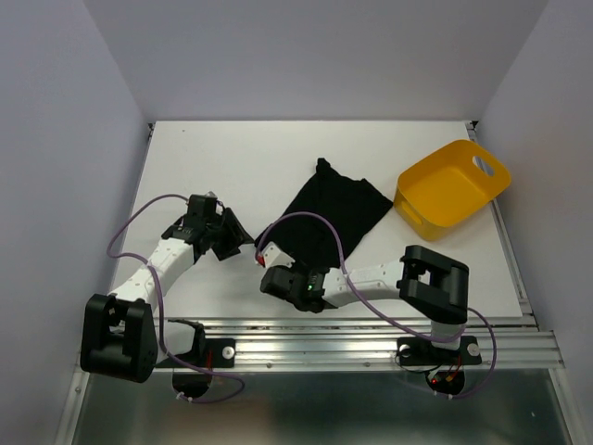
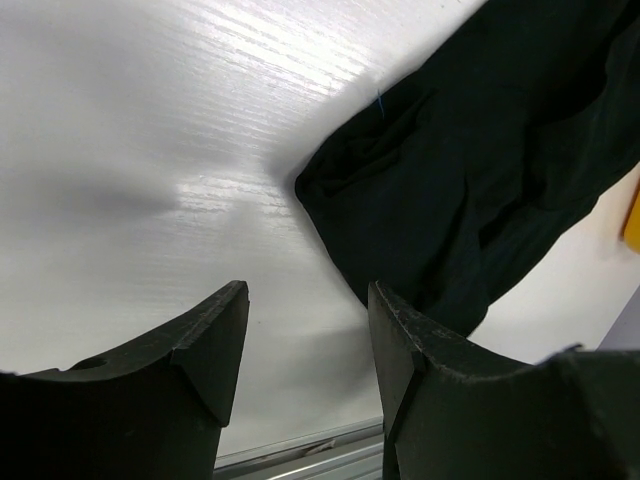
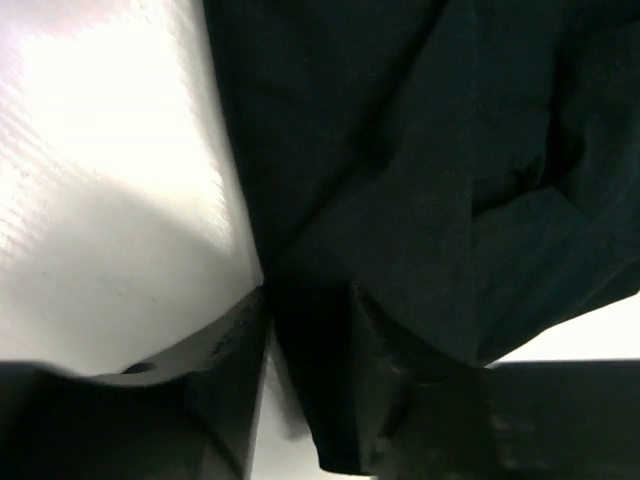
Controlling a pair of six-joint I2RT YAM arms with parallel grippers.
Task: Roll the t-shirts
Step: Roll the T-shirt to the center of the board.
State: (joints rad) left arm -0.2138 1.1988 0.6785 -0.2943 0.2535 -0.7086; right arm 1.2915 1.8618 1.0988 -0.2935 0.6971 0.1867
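A black t-shirt [image 1: 334, 215] is lying near the middle of the white table [image 1: 232, 158]. It is bunched into a rough diamond shape, with one corner pointing to the far side and soft folds showing across it. A yellow tub [image 1: 431, 215] is sitting just beside it on the right, toward the far right part of the table. Whether the cloth is touching the tub, I cannot tell.

The left arm [image 1: 162, 260] is reaching over the left part of the table. The left jaws are standing wide apart with nothing between them, hovering over the bare white surface. In the left wrist view, the left edge of the t-shirt [image 2: 480, 180] is lying a little beyond these jaws and to their right, apart from them.

The right arm [image 1: 371, 278] is stretching to the left along the near edge of the table, and the right jaws are sitting at the near left corner of the t-shirt [image 3: 400, 150]. They are standing partly open, and a fold of the black cloth is filling the gap between them. Whether they are pinching this fold or only standing around it, I cannot tell.
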